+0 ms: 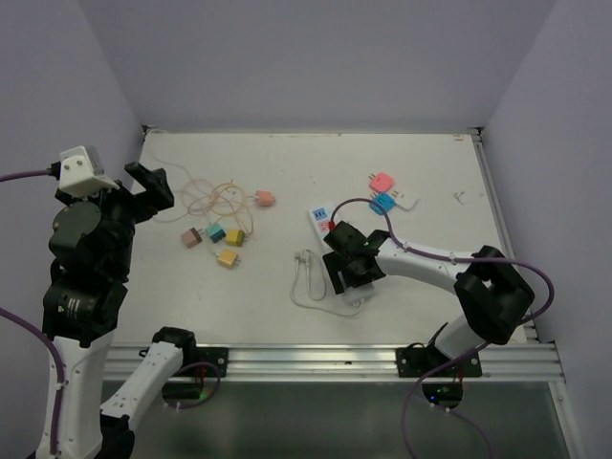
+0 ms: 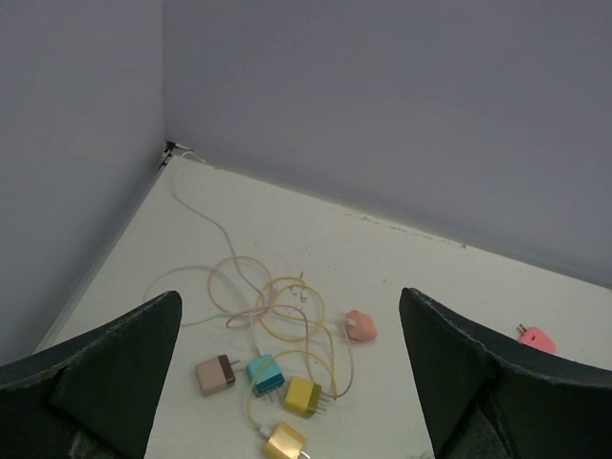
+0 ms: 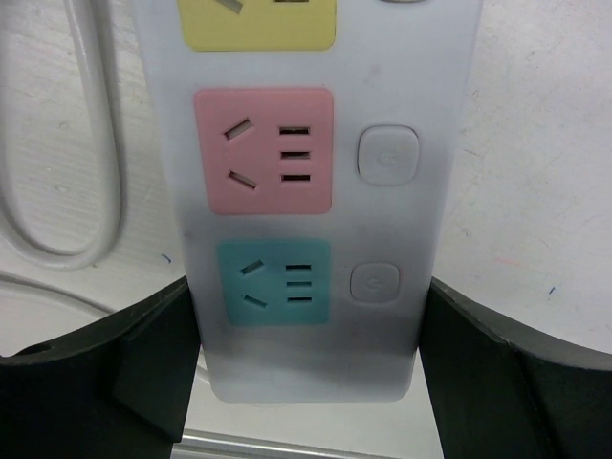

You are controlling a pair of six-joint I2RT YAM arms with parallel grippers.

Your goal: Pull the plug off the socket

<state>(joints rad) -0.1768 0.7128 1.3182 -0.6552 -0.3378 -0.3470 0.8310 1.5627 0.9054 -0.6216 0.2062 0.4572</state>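
Lavender walls enclose a white desk (image 1: pixel 239 296). From above, the left gripper (image 1: pixel 150 186) hangs raised, jaws wide apart and empty. The right gripper (image 1: pixel 349 268) sits low over the socket (image 1: pixel 321 218) near the middle, beside the looped white cord (image 1: pixel 308 282).

Left wrist: small loose plugs (image 2: pixel 265 371) and tangled thin cables (image 2: pixel 277 306) lie on the desk.

Right wrist: the socket's end lies between the jaws, one finger at each long edge; whether they press it I cannot tell. Button markings are too faint to read.

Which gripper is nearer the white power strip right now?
Right. The right gripper straddles one end of the power strip, with a finger against each long side. The left gripper is open and raised far off to the left, facing the loose chargers.
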